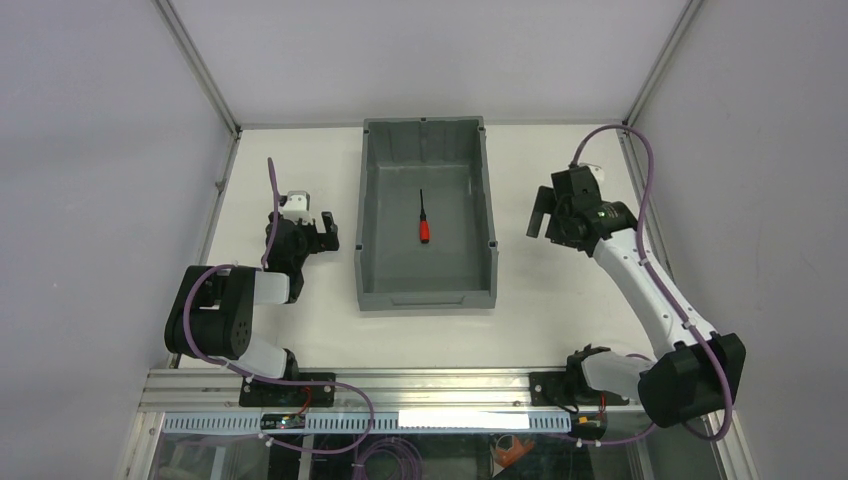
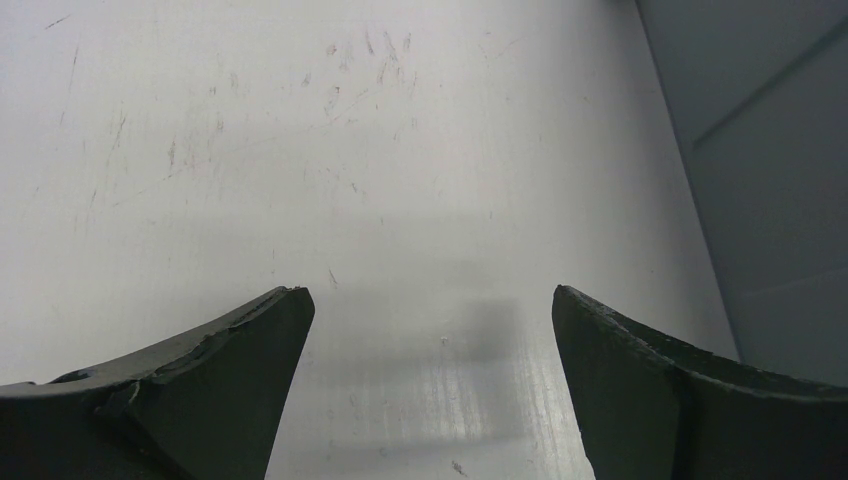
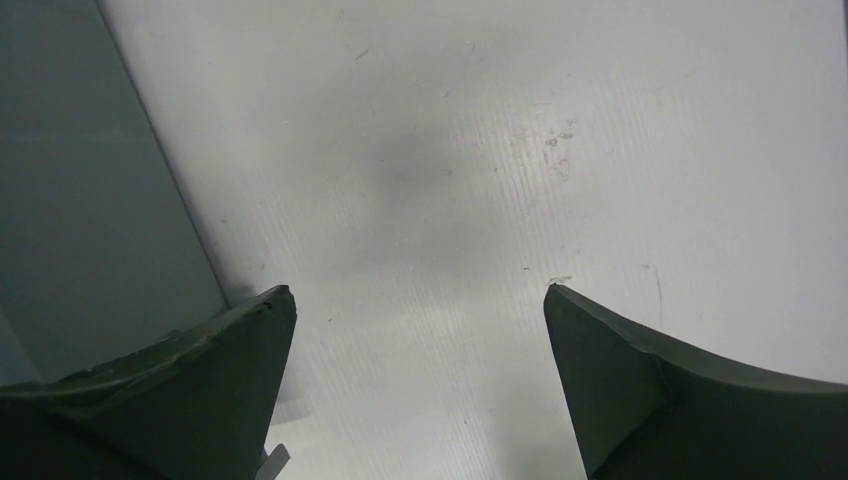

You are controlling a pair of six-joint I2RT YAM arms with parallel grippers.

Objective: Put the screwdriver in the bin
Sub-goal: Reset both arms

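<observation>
Top external: screwdriver [image 1: 424, 228] lies inside the bin [image 1: 427, 298], so we judge the drop done.
We see left gripper [image 2: 430, 300] and right gripper [image 3: 418, 295] with jaws apart and empty, flanking the bin over scuffed white table [image 1: 560, 322]; next we'd just retract; grey walls [image 1: 430, 50] behind.

The red-handled screwdriver [image 1: 424, 226] lies flat on the floor of the grey bin [image 1: 372, 250], shaft pointing away.

Folded left arm, left pincer [image 2: 430, 300] spread wide, empty, outstretched right arm, right pincer [image 3: 417, 293] likewise
</observation>
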